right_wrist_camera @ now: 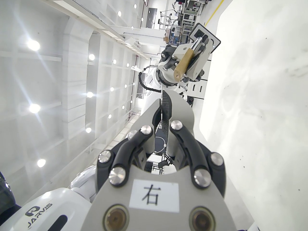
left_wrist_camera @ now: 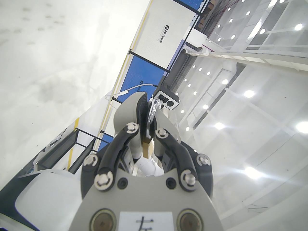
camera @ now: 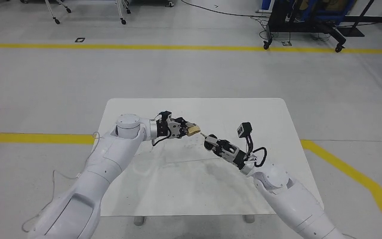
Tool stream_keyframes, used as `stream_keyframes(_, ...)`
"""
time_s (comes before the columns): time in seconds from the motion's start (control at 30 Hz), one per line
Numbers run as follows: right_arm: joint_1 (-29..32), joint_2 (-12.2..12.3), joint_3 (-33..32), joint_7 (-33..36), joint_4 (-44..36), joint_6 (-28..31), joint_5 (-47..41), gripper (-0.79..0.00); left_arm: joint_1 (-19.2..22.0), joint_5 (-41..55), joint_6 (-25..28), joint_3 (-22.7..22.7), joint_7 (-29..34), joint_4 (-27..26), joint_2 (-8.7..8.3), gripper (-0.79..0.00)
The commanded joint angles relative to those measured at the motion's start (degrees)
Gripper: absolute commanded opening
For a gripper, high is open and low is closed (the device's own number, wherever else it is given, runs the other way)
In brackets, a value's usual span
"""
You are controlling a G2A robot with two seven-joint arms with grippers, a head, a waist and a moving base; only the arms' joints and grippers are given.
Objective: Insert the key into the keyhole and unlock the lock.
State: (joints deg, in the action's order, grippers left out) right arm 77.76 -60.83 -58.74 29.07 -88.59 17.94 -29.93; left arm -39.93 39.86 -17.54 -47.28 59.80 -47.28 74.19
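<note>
Right wrist view, keyhole [right_wrist_camera: 177, 75] on lock [right_wrist_camera: 184, 60], left jaws clamping it, right jaws pinching key [camera: 205, 137]

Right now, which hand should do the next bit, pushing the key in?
Right. The right hand holds the key, aimed at the keyhole of the lock, with a gap left between them. The left hand is gripping the lock, so it should probably just hold steady.

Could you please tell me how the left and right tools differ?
The left tool is shut on the brass padlock; the right tool is shut on the thin key. The left tool's load is bulky, the right tool's a sliver. Both hover above the table.
</note>
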Motion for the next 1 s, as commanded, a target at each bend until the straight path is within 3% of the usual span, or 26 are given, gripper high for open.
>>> stream_keyframes(0.0, 0.0, 0.0, 0.0, 0.0, 0.0, 0.0, 0.0, -0.785, 0.0, 0.0, 0.0, 0.0, 0.0, 0.0, 0.0, -0.785)
stream_keyframes(0.27, 0.0, 0.0, 0.0, 0.0, 0.0, 0.0, 0.0, -0.785, 0.0, 0.0, 0.0, 0.0, 0.0, 0.0, 0.0, -0.785)
stream_keyframes(0.33, 0.4, -0.1, -0.1, -0.1, -0.6, -0.9, -1.4, -0.785, -1.0, 0.1, 0.9, -0.6, -2.8, -0.7, -0.08, -0.785)
stream_keyframes(0.57, 0.9, -0.1, -1.2, 1.5, -1.9, -12.7, -7.1, -0.785, -3.5, -3.3, 1.3, -2.3, -9.4, -6.0, -0.9, -0.785)
stream_keyframes(0.97, 0.5, -1.3, 0.4, -7.4, -4.3, -22.0, -6.3, -0.785, -5.4, -7.9, -1.2, -2.0, -13.7, -10.4, -1.03, -0.785)
